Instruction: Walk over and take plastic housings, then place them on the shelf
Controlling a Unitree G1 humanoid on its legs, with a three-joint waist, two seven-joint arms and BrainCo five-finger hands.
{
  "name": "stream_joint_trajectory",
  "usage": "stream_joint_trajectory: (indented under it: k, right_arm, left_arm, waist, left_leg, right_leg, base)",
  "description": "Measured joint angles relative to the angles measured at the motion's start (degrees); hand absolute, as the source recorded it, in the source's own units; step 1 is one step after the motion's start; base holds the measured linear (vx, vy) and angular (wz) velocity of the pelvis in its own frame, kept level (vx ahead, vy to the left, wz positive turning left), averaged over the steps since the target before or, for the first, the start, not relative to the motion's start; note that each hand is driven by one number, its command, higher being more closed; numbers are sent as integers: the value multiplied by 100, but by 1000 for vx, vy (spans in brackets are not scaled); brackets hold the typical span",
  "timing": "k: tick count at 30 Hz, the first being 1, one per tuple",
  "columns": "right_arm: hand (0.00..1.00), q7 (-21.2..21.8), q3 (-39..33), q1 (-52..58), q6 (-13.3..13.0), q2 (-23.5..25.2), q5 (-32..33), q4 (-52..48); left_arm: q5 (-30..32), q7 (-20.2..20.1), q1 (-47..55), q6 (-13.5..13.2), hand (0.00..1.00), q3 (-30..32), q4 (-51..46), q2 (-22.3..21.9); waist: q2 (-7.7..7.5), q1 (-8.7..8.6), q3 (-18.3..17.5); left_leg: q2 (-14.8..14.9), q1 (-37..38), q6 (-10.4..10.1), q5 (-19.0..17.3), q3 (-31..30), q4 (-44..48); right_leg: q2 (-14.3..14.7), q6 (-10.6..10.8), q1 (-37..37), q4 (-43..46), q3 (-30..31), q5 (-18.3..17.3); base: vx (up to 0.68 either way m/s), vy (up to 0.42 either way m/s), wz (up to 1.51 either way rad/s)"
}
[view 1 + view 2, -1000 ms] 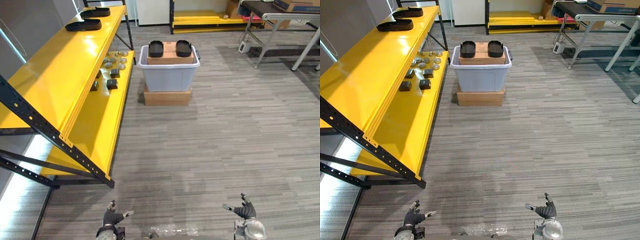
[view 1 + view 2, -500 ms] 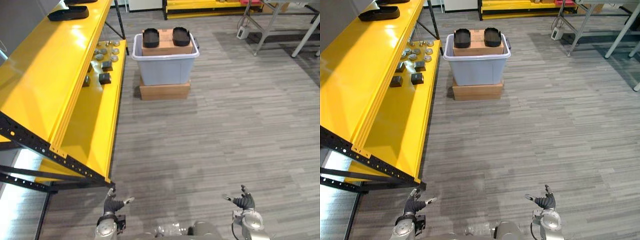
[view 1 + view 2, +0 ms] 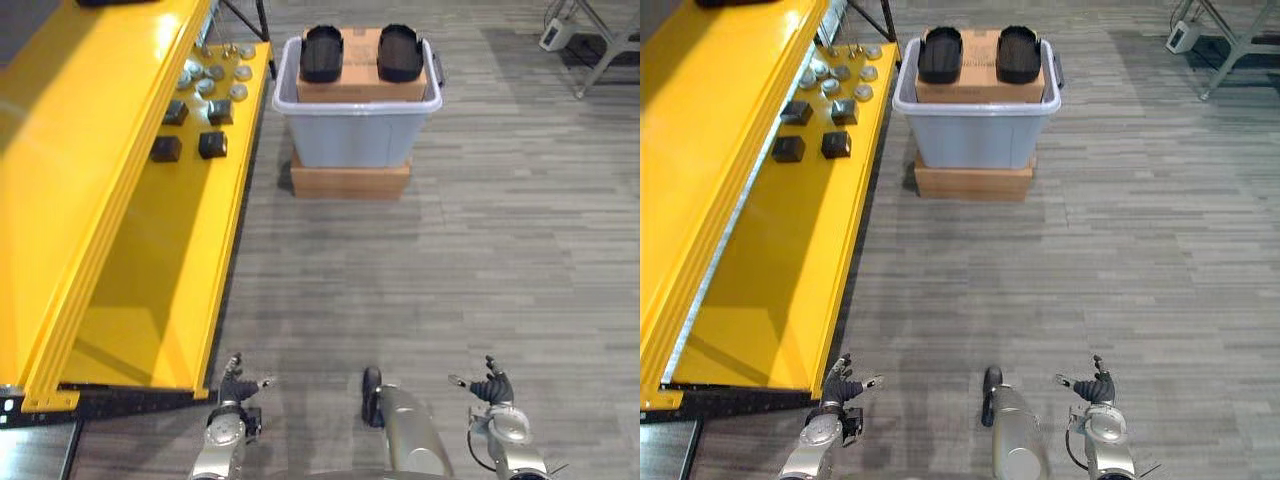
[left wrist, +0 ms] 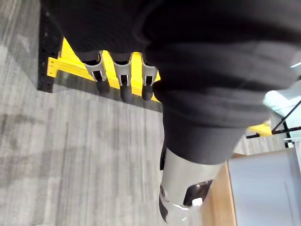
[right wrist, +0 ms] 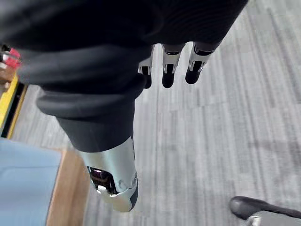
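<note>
Left housing [image 3: 322, 53]: black, oblong with rounded ends, a raised rim round a shallow hollow; at 12 o'clock, lying flat on the cardboard box [image 3: 360, 88].
Right housing [image 3: 400, 52]: same black oblong shape; just beside the first, toward 1 o'clock, on the same box, with bare cardboard between the two.
Cardboard box: brown, standing inside the bin [image 3: 358, 140].
Bin: pale grey-blue plastic with a dark handle at its right end, resting on a flat carton [image 3: 350, 181] on the grey floor [image 3: 480, 260].
Writing: too small to tell on housings, box or bin.
Shelf [image 3: 140, 280]: yellow, running from 8 to 11 o'clock; dark blocks [image 3: 212, 144] and round silver discs [image 3: 215, 74] on its lower level near 11 o'clock, beside the bin.
Left hand [image 3: 238, 385]: at 7 o'clock, low over the floor, fingers wide and straight, thumb out, holding nothing.
Right hand [image 3: 492, 388]: at 5 o'clock, likewise spread wide and empty, well apart from the housings.
</note>
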Motion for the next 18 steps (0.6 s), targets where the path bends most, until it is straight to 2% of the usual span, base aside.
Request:
stream_joint_trajectory:
  k: [2,3,4,5,6,7,8,9,10,11,12,13,14,15,16,17,18]
  right_arm:
    - [0,0,-96,-24,5,-6,63,10]
    - [0,-1,-197,-25,9,-6,79,19]
    - [0,-7,-323,-29,8,-3,101,16]
    - [0,-17,-352,-21,9,-28,115,18]
    - [0,-28,-438,11,9,-60,115,29]
    - [0,-43,-458,23,11,-66,115,55]
    - [0,-101,-446,86,34,-46,115,116]
    - [0,-114,-422,142,47,29,114,130]
    - [0,-114,-418,166,46,46,114,132]
    - [0,-112,-415,181,46,49,109,232]
    - [0,-110,-424,121,52,46,109,339]
    - [0,-106,-422,124,53,65,103,355]
    - [0,-102,-415,145,53,73,85,373]
    - [0,-99,-402,175,54,72,77,410]
    - [0,-98,-317,177,64,58,57,441]
    - [0,-94,-264,178,65,56,47,453]
    - [0,-93,-187,190,64,53,28,452]
  left_arm:
    - [-25,-29,69,10,0,45,-3,-44]
    - [-41,-30,112,29,0,78,-3,-112]
    - [-42,-33,120,44,0,74,-4,-176]
    - [-41,-34,115,44,0,73,-6,-216]
    - [-39,-34,103,44,0,72,-6,-266]
    - [-39,-34,103,42,0,73,-2,-275]
    - [-39,-29,108,49,0,79,73,-252]
    - [-40,-28,137,58,0,82,81,-209]
    - [-40,-29,131,58,0,75,82,-200]
    - [-40,-29,63,58,0,67,108,-204]
    - [-41,-29,51,57,0,69,156,-208]
    - [-43,-21,71,66,0,70,198,-178]
    - [-46,7,121,73,0,64,205,-141]
    - [-49,38,126,76,0,63,206,-125]
    - [-55,73,120,76,0,57,202,-94]
    - [-65,81,120,75,0,50,200,-75]
    - [-111,85,117,73,0,32,202,-61]
  waist:
    - [2,90,43]
    - [-14,135,59]
    - [-25,165,59]
    - [2,168,51]
    - [90,175,33]
    - [133,187,23]
    - [109,249,0]
    - [-12,281,-104]
    - [-92,274,-147]
    - [-211,284,-214]
    - [-229,281,-226]
    - [-276,278,-220]
    - [-297,258,-218]
    - [-296,251,-219]
    - [-276,244,-213]
    - [-263,241,-213]
    - [-255,244,-214]
  left_leg:
    - [-224,-410,19,-193,169,-1017]
    - [-460,-542,-1,-210,172,-2015]
    - [-759,-533,-91,-99,68,-3308]
    - [-869,-525,-168,0,-10,-3928]
    - [-1013,-488,-199,246,-226,-4933]
    - [-1025,-491,-155,317,-309,-5200]
    - [-1060,-493,64,842,-464,-5044]
    - [-1232,-539,273,1018,-481,-4737]
    - [-1305,-618,357,988,-456,-4556]
    - [-1410,-720,502,653,-330,-4267]
    - [-1456,-635,565,437,-232,-4198]
    - [-1544,-457,618,306,-186,-4205]
    - [-1684,-87,739,25,-174,-4168]
    - [-1709,77,782,-63,-177,-4156]
    - [-1729,447,840,-252,-196,-4196]
    - [-1725,631,847,-309,-216,-4245]
    - [-1719,931,847,-329,-241,-4418]
  right_leg:
    - [-41,61,350,-187,149,-45]
    - [-91,119,542,-314,262,-79]
    - [-169,231,759,-487,375,-146]
    - [-176,280,862,-578,395,-179]
    - [-138,377,1057,-741,502,-281]
    - [-111,419,1130,-771,551,-371]
    - [-146,515,1275,-682,701,-621]
    - [-333,612,1291,-439,839,-930]
    - [-429,661,1238,-285,859,-1056]
    - [-609,779,987,302,959,-1222]
    - [-675,854,590,1248,1093,-1245]
    - [-782,1155,307,2079,1154,-1186]
    - [-965,2038,-164,3535,1193,-871]
    - [-999,2117,-322,4047,1202,-850]
    - [-1054,1917,-629,4794,1120,-945]
    - [-1067,1762,-781,4997,1044,-1013]
    - [-1105,1495,-1003,5033,837,-1149]
  base:
    - [431,-60,-38]
    - [451,24,-54]
    - [447,49,-53]
    - [443,98,-47]
    - [348,109,-38]
    - [435,186,-53]
    - [589,267,-51]
    - [605,263,-42]
    - [665,223,-25]
    - [546,168,-22]
    - [545,176,-25]
    - [647,227,-15]
    - [556,171,0]
    - [672,163,10]
    - [434,70,7]
    - [412,59,3]
    - [501,10,8]
